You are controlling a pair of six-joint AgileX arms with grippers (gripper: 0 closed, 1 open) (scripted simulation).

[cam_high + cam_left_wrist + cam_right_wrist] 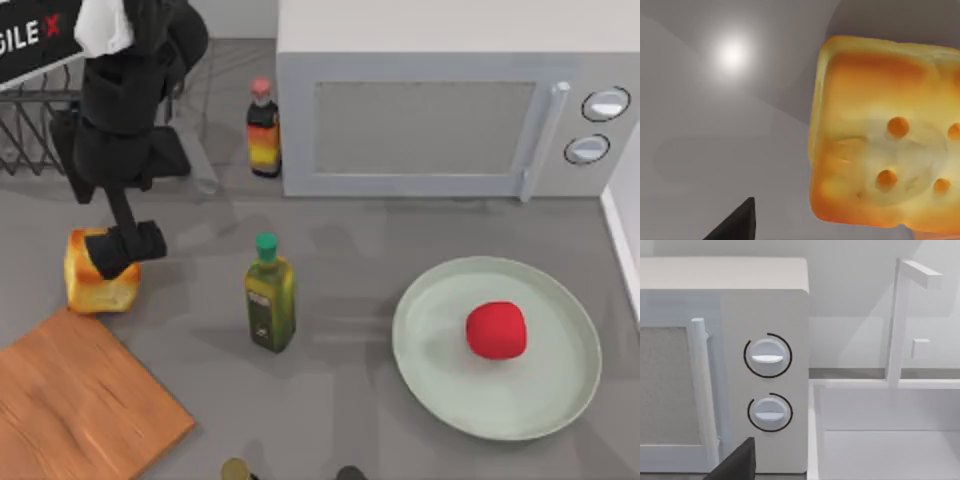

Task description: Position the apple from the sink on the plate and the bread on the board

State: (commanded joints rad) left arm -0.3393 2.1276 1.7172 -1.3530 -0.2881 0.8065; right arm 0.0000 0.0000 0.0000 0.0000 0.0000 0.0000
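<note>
Over the bench's left side, the left claw point(122, 247) is still above the bread point(97, 278), just beyond the board's point(80, 400) far edge; its fingers do not grip the bread yet. Apple point(496, 330) rests on the plate point(440, 385) at right, near the microwave point(440, 110). An olive oil bottle point(270, 297) stands between bread and plate.

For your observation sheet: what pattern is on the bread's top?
Golden-yellow with round orange-brown spots; the bread shows best in the left wrist view.
</note>
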